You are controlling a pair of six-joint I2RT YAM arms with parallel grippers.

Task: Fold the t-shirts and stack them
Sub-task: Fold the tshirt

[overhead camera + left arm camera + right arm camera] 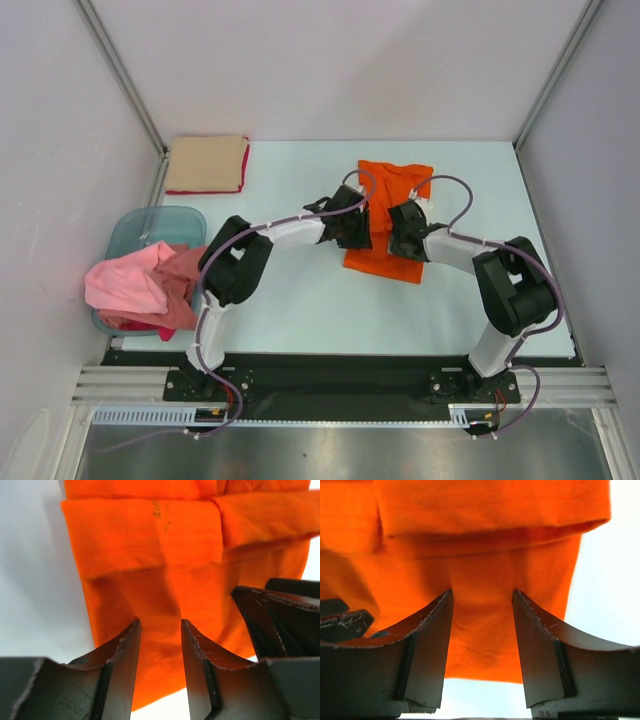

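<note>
Now, you are having both arms reaching over the orange t-shirt, which is lying near the middle of the table, a bit toward the back. The shirt is lying partly folded. In the L wrist view one flap is lying across the top part, w/ a second flap overlapping from the right side. The lower part is running down as a narrower strip.

The left gripper is hanging over this strip w/ its jaws standing apart at a medium gap. You are seeing only orange cloth through the gap, and nothing is pinched. The right gripper is hanging just beside it over the same shirt, jaws also apart and a bit wider, again w/ nothing between them. Each wrist cam is catching a finger of the other gripper at its edge, so the two are sitting very close together. Whether the fingertips are touching the cloth, I cannot tell.

At the back-left corner a tan t-shirt is lying folded flat, w/ the edge of a red t-shirt showing under it on the right side. At the left edge a pink t-shirt is hanging crumpled over the blue-green tub, and a darker rose cloth is bunching just beside it, near the L arm.
</note>
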